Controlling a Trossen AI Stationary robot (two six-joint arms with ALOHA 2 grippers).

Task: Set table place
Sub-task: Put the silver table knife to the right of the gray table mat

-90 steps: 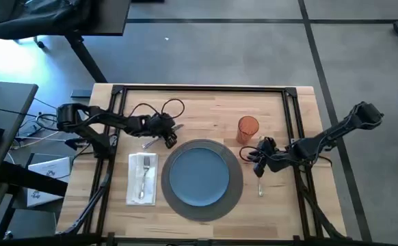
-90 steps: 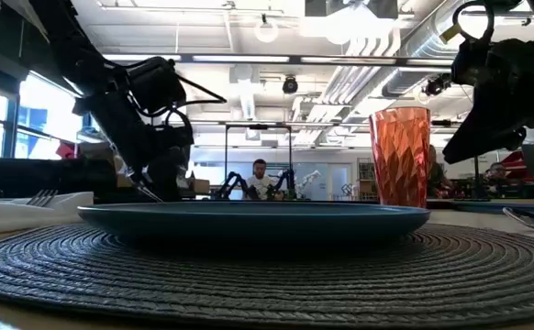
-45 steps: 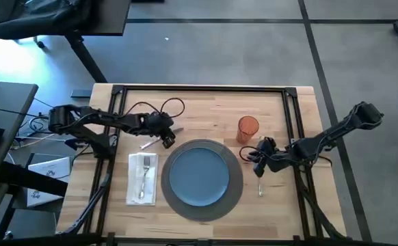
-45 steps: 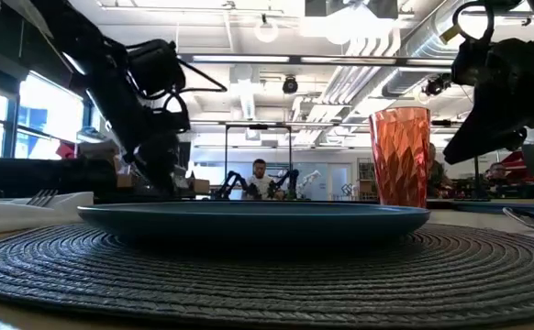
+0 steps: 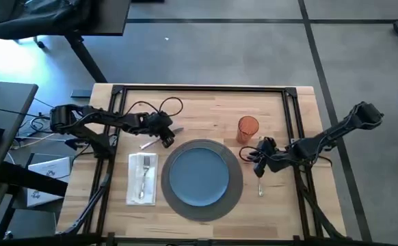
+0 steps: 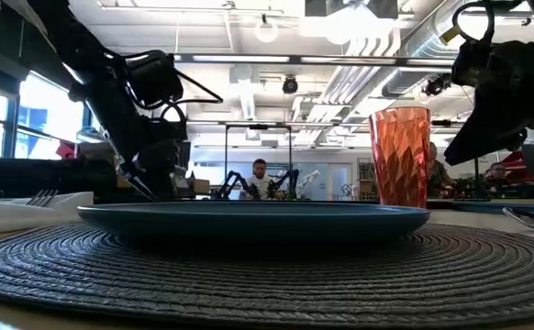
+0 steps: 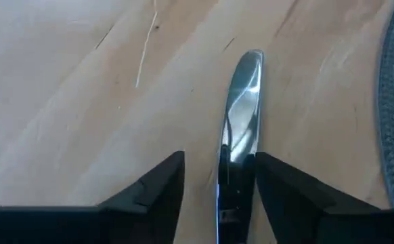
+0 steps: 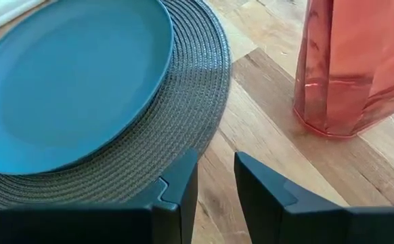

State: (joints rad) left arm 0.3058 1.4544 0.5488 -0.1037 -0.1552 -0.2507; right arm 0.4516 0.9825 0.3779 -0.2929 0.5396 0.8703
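The table (image 5: 206,113) carries the round grey mat (image 5: 204,206) near the middle of its near edge, and the blue plate (image 5: 197,175) sits centred on it, with nothing on the plate. Left of the mat a white napkin (image 5: 134,188) lies flat with a fork (image 5: 144,176) on it. An orange cup (image 5: 247,128) stands upright just off the mat's far right rim; whether anything is in it cannot be told. A spoon (image 5: 260,188) lies on the wood right of the mat. The left gripper (image 5: 165,137) is low over the wood beyond the mat's far left rim, fingers parted around a knife (image 7: 241,115) whose blade lies on the boards; from the wrist view the knife touches one finger (image 7: 278,186), with a gap to the other. From a second ago this gripper has shifted slightly to the left. The right gripper (image 5: 258,166) hangs by the mat's right rim, fingers a little apart, holding nothing, unmoved.
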